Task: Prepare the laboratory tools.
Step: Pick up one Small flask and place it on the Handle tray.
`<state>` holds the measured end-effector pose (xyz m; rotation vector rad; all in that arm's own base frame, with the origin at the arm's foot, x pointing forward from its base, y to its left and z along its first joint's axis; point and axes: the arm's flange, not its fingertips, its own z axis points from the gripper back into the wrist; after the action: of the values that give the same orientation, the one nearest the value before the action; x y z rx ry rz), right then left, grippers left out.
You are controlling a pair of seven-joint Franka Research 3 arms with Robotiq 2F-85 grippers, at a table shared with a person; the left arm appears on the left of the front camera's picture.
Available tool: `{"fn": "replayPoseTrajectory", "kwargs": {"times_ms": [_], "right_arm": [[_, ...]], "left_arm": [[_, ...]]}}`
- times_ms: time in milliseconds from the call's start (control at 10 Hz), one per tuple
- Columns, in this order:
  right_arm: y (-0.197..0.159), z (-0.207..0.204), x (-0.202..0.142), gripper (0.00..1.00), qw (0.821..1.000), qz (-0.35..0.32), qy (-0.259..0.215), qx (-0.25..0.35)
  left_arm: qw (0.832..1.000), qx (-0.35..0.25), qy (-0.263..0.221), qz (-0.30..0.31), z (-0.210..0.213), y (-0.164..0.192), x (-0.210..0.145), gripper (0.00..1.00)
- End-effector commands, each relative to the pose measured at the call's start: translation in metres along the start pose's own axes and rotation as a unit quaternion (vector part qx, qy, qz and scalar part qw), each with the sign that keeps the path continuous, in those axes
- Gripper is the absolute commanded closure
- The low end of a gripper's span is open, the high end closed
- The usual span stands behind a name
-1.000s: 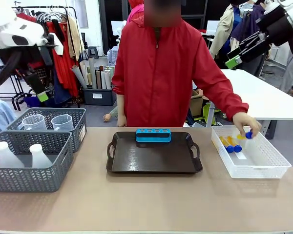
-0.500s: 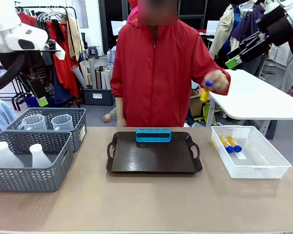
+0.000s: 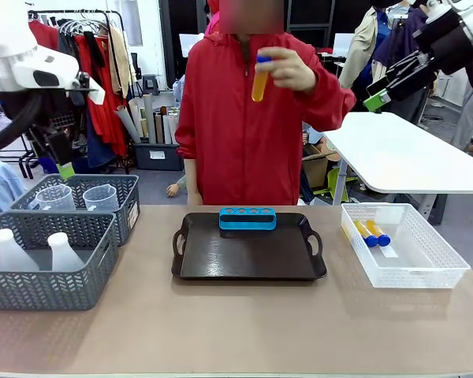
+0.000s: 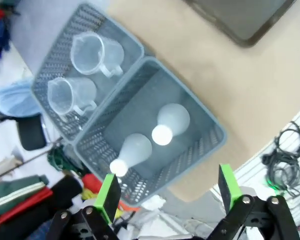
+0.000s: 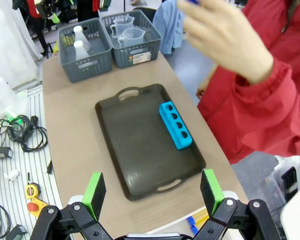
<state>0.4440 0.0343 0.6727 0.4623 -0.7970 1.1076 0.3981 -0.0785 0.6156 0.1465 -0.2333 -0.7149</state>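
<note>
A person's hand (image 3: 288,69) holds an orange tube with a blue cap (image 3: 259,79) upright at chest height, above the dark tray (image 3: 248,256). Two more tubes (image 3: 370,232) lie in the white basket (image 3: 426,268). Two white conical flasks (image 4: 171,120) stand in the near grey basket (image 3: 47,272), and two clear beakers (image 4: 95,50) in the grey basket behind it (image 3: 79,185). My left gripper (image 4: 167,187) hangs open high above the flasks, also seen as the left gripper (image 3: 61,161). My right gripper (image 5: 152,192) is open and empty, raised over the table's right side (image 3: 378,94).
A blue tube rack (image 3: 247,218) with several holes sits at the tray's far edge. The person in a red jacket (image 3: 252,134) stands at the far side. Bare table (image 3: 236,323) lies in front of the tray. A white table (image 3: 410,157) stands behind on the right.
The person's hand took one tube out of the white basket and raised it to chest height. My left arm shifted slightly; the right arm stayed still.
</note>
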Motion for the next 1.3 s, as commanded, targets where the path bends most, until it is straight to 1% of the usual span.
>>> {"fn": "replayPoseTrajectory", "kwargs": {"times_ms": [0, 100, 200, 400, 500, 600, 700, 900, 1200], "right_arm": [[0.000, -0.001, 0.001, 0.00, 1.000, -0.001, -0.004, 0.002], [0.000, -0.001, 0.001, 0.00, 1.000, -0.001, -0.004, 0.002], [0.000, -0.001, 0.001, 0.00, 1.000, -0.001, -0.004, 0.002], [0.000, -0.001, 0.001, 0.00, 1.000, -0.001, -0.004, 0.002], [0.000, -0.001, 0.001, 0.00, 1.000, -0.001, -0.004, 0.002], [0.000, -0.001, 0.001, 0.00, 1.000, -0.001, -0.004, 0.002], [0.000, -0.001, 0.001, 0.00, 1.000, -0.001, -0.004, 0.002], [0.000, -0.001, 0.001, 0.00, 1.000, -0.001, -0.004, 0.002], [0.000, -0.001, 0.001, 0.00, 1.000, -0.001, -0.004, 0.002]], "left_arm": [[0.997, 0.008, 0.040, 0.063, -0.026, 0.002, -0.010, 0.00], [0.993, 0.015, 0.056, 0.100, -0.043, 0.001, -0.017, 0.00], [0.990, 0.015, 0.065, 0.122, -0.058, 0.002, -0.023, 0.00], [0.983, 0.001, 0.077, 0.165, -0.089, 0.001, -0.036, 0.00], [0.983, -0.009, 0.073, 0.171, -0.108, 0.000, -0.039, 0.00], [0.981, -0.020, 0.067, 0.182, -0.123, -0.001, -0.038, 0.00], [0.976, -0.023, 0.066, 0.208, -0.132, 0.004, -0.037, 0.00], [0.964, -0.026, 0.075, 0.252, -0.158, 0.010, -0.031, 0.00], [0.954, -0.030, 0.069, 0.291, -0.184, 0.026, -0.026, 0.00]]}}
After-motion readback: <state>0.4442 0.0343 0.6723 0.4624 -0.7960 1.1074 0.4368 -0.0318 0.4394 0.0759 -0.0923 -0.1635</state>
